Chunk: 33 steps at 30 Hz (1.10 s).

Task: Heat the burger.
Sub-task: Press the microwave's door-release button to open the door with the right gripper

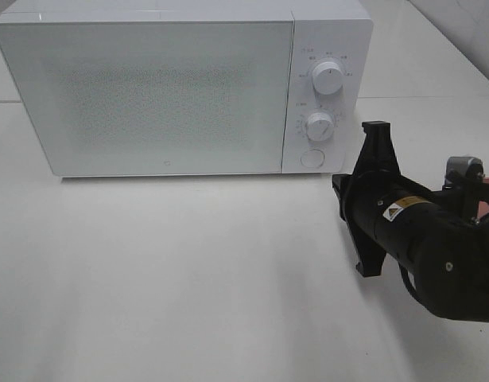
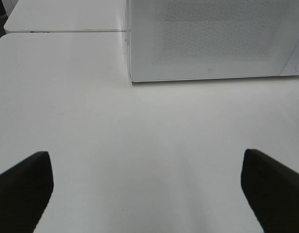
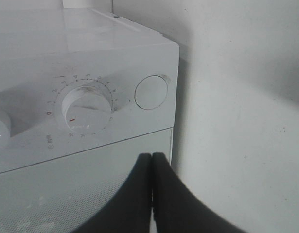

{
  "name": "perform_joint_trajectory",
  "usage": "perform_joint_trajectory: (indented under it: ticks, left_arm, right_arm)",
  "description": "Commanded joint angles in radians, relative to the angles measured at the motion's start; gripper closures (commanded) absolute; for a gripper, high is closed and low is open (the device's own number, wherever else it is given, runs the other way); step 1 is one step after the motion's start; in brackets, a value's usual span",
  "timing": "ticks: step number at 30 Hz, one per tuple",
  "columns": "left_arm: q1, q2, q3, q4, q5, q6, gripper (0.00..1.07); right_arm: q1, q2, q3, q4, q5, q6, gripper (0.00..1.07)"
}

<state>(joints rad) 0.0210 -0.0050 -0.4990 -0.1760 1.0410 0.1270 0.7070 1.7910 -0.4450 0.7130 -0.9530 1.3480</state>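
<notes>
While near the round microwave button [image 3: 151, 91], right gripper [image 3: 152, 156] tight together, empty; left gripper [image 2: 144, 160] wide apart, empty

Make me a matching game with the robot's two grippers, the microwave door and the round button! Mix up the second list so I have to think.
Things:
1. left gripper
2. right gripper
3. microwave door
4. round button

Clues:
A. sits just under the lower knob
B. fingers pressed together, holding nothing
C. big dotted panel, closed
D. fingers far apart

Right pairs: 1-D, 2-B, 3-C, 4-A.
</notes>
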Motion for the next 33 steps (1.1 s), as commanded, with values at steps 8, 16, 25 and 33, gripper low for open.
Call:
perform_joint_trajectory:
  ticks: [8,16,25,33]
  left_arm:
    - [-0.006,-0.025,0.004,0.002,-0.007,-0.004,0.06]
    - [-0.006,-0.025,0.004,0.002,-0.007,-0.004,0.06]
    - [-0.006,-0.025,0.004,0.002,-0.007,-0.004,0.06]
    - [-0.006,-0.025,0.004,0.002,-0.007,-0.004,0.06]
  right_arm:
    - [-0.065,0.076,-0.106,-0.022,0.025,0.009,1.07]
    - [-0.115,0.147,-0.201,-0.061,0.059,0.012,1.07]
    - [-0.138,0.216,-0.274,-0.071,0.091,0.013,1.07]
    - [-0.144,0.273,-0.331,-0.071,0.097,0.024,1.07]
